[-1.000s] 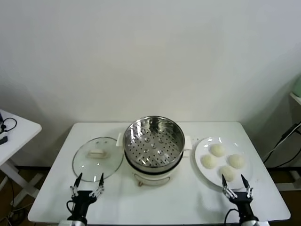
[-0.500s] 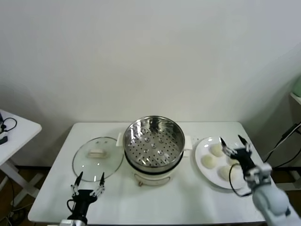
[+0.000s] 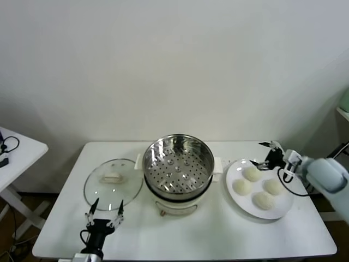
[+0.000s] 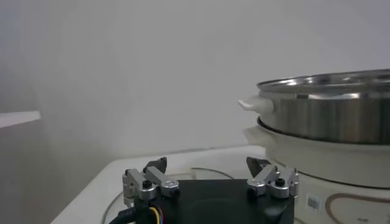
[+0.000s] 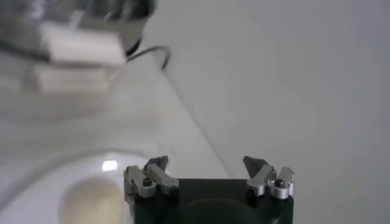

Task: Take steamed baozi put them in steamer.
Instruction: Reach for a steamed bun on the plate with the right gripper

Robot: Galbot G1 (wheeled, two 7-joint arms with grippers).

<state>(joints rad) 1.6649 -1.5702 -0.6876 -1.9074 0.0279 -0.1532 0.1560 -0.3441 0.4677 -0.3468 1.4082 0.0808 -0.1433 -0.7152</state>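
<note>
Four cream baozi lie on a white plate [image 3: 279, 210] at the table's right: one at the back [image 3: 252, 174], one on the left [image 3: 241, 186], one on the right [image 3: 274, 186], one in front [image 3: 264, 200]. The steel steamer [image 3: 178, 163] sits empty on its cream pot base at the table's middle. My right gripper [image 3: 265, 155] is open, raised over the plate's far edge beside the back baozi. The right wrist view shows one baozi [image 5: 91, 198] below the open gripper [image 5: 206, 162]. My left gripper [image 3: 103, 208] is open, low at the front left; it also shows in the left wrist view [image 4: 206, 164].
A glass lid [image 3: 112, 183] with a cream knob lies left of the steamer. A white side table [image 3: 16, 153] stands off to the far left. The steamer's handle [image 3: 218, 165] points toward the plate.
My right arm has swung up from the table's front right edge and out to the right, and its gripper now hangs over the plate's far edge. The left arm has stayed put.
</note>
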